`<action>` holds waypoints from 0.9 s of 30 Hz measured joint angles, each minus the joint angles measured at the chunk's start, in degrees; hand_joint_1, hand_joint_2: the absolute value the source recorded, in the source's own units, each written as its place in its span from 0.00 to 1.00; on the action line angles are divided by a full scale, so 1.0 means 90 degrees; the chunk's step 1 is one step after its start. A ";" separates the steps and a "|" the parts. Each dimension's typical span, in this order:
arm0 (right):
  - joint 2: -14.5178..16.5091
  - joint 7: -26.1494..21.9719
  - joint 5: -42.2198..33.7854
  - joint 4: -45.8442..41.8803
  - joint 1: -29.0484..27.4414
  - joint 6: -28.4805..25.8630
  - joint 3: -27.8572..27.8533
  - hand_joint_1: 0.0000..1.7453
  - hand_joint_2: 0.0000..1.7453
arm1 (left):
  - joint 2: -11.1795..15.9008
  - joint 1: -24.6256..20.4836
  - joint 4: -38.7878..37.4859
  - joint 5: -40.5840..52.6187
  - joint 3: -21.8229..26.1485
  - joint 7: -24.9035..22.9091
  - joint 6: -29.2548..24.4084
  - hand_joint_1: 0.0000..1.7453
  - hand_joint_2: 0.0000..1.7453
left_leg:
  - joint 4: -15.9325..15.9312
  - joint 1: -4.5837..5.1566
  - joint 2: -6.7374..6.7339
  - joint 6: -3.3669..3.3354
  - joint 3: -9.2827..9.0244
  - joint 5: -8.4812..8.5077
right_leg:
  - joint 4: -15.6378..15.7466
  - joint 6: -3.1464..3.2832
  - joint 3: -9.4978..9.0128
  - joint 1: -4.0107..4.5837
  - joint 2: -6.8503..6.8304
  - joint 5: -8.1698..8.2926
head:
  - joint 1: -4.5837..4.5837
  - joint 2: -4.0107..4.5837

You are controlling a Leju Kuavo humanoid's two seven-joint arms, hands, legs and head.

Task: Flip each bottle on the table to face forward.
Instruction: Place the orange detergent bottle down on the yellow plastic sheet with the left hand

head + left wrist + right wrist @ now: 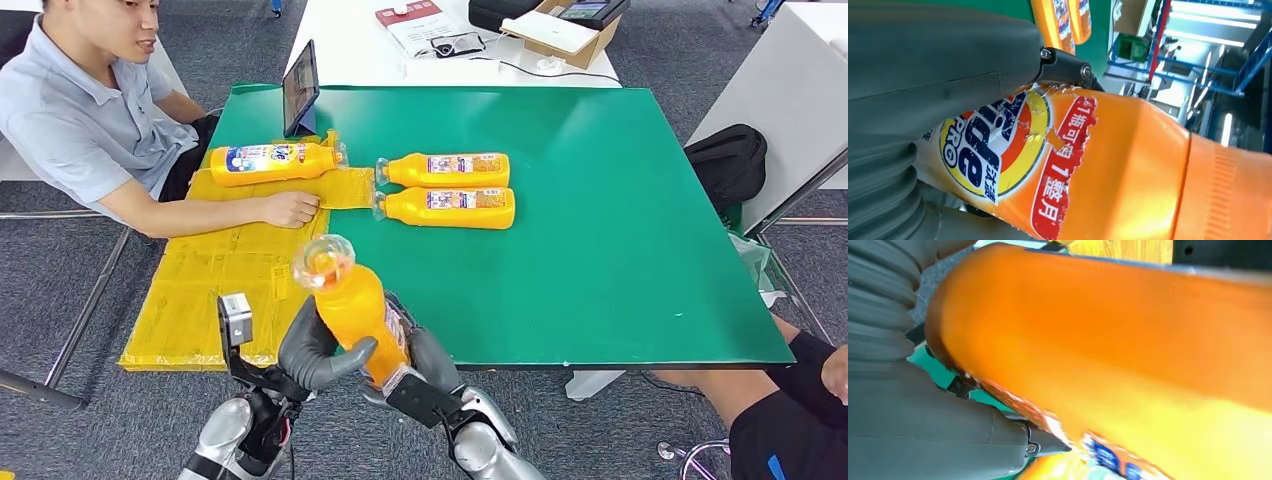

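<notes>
An orange detergent bottle [348,300] with a clear cap is lifted off the table near its front edge, cap pointing toward the camera. My left hand [318,352] grips its lower body, and my open right hand is against its other side. Its Tide label [993,150] shows close up in the left wrist view beside my left hand [923,80]. The bottle's plain orange side [1108,340] lies against my right hand [923,425]. Two more orange bottles [445,169] [448,207] lie side by side on the green table [620,250]. A third bottle [272,163] lies on the yellow sheet.
A person sits at the left with a hand [290,208] resting on the yellow sheet [215,275]. A tablet [299,88] stands at the table's back left. Another person's leg [790,410] is at the lower right. A black bag [730,160] sits right of the table.
</notes>
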State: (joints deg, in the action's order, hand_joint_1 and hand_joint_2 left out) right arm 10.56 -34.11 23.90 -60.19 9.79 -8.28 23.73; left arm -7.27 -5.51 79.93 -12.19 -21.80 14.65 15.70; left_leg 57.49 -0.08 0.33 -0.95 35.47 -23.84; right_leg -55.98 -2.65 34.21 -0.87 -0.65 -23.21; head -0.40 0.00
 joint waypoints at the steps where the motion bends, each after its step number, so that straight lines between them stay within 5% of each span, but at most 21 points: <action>1: 0.0001 -0.0018 0.0008 0.0000 0.0002 -0.0024 0.0011 0.00 1.00 | -0.0015 -0.0006 0.0000 -0.0034 0.0030 -0.0015 -0.0026 1.00 1.00 | 0.0000 0.0000 0.0000 0.0000 0.0000 0.0000 | 0.0000 0.0000 0.0000 0.0000 0.0000 0.0000 | -0.0001 0.0000; 17: 0.0012 -0.0131 0.0009 -0.0011 0.0042 -0.0168 0.0135 0.00 1.00 | -0.0084 -0.0013 -0.0018 -0.0159 0.0300 -0.0027 -0.0251 1.00 1.00 | 0.0000 0.0000 -0.0001 0.0000 0.0000 0.0000 | 0.0000 0.0000 0.0001 0.0000 0.0000 0.0000 | -0.0001 0.0000; 21: 0.0029 -0.0217 -0.0026 -0.0040 0.0059 -0.0356 0.0141 0.00 0.00 | -0.0103 -0.0033 -0.0013 -0.0246 0.0420 -0.0018 -0.0623 1.00 1.00 | 0.0000 0.0000 0.0000 0.0000 0.0000 0.0001 | 0.0000 0.0000 0.0002 0.0001 0.0000 0.0000 | -0.0001 0.0000; 23: 0.0037 -0.0252 -0.0057 -0.0073 0.0061 -0.0460 0.0141 0.00 0.00 | -0.0107 -0.0064 0.0004 -0.0148 0.0529 0.0007 -0.0927 1.00 1.00 | 0.0000 0.0000 -0.0002 0.0000 -0.0001 0.0001 | 0.0000 0.0000 0.0002 0.0001 0.0001 0.0000 | -0.0001 0.0000; 27: 0.0041 -0.0349 -0.0178 -0.0134 0.0057 -0.0690 0.0129 0.00 1.00 | -0.0054 -0.0149 0.0087 0.0601 0.0742 0.0110 -0.1620 1.00 1.00 | 0.0000 -0.0001 -0.0001 0.0000 -0.0001 0.0002 | 0.0000 0.0000 0.0002 0.0001 0.0000 0.0000 | 0.0001 0.0000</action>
State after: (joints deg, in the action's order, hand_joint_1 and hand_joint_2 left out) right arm 10.93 -37.25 22.30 -61.40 10.30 -14.49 24.88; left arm -7.75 -6.85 80.72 -6.78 -15.12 15.64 1.12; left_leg 57.49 -0.09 0.32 -0.95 35.45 -23.83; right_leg -55.98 -2.65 34.23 -0.86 -0.65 -23.21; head -0.39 0.00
